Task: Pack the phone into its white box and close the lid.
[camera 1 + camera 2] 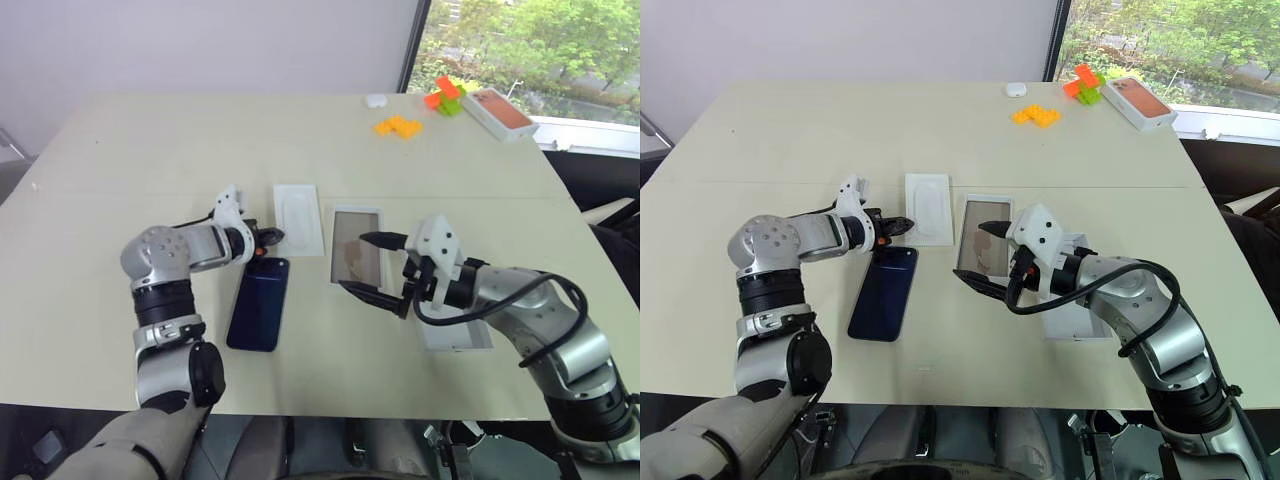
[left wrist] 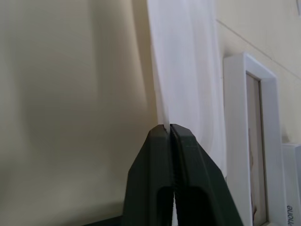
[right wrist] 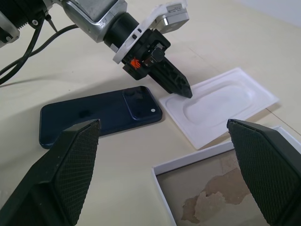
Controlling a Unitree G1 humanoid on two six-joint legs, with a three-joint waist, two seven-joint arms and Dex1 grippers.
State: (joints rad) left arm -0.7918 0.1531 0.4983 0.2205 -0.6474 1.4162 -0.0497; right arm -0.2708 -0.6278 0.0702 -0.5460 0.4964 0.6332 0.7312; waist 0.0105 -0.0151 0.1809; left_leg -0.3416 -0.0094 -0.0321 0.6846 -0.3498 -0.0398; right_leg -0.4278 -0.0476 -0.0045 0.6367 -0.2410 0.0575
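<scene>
Pinching the near corner of the thin white insert (image 3: 221, 106), the left claw (image 3: 181, 87) has its 2 black fingers pressed together on the card's edge, as the left wrist view shows close up. That insert, with its oval recess, is held a little above the counter (image 1: 300, 140) near the middle, a little toward the near edge.

Just beside it, nearer the counter's front edge, the phone (image 1: 259, 304) lies face down, its glossy navy back up and its square camera cluster at the end nearest the claw. It touches neither claw and is not in any box.

On the insert's other side sits the white box (image 1: 357, 245), an open shallow tray with thin walls and a brownish patch showing on its floor. The right claw (image 1: 371, 265) hangs over it with its 2 fingers spread wide, released, holding nothing.

Under the right forearm, toward the near right of the counter, lies another flat white piece (image 1: 455, 334), partly hidden; I can't tell for sure whether it is the lid.

Far off at the back right corner stand a box printed with an orange-pink phone (image 1: 1140, 102), some orange and green blocks (image 1: 443, 95), more orange blocks (image 1: 398, 127) and a small white object (image 1: 376, 100).
</scene>
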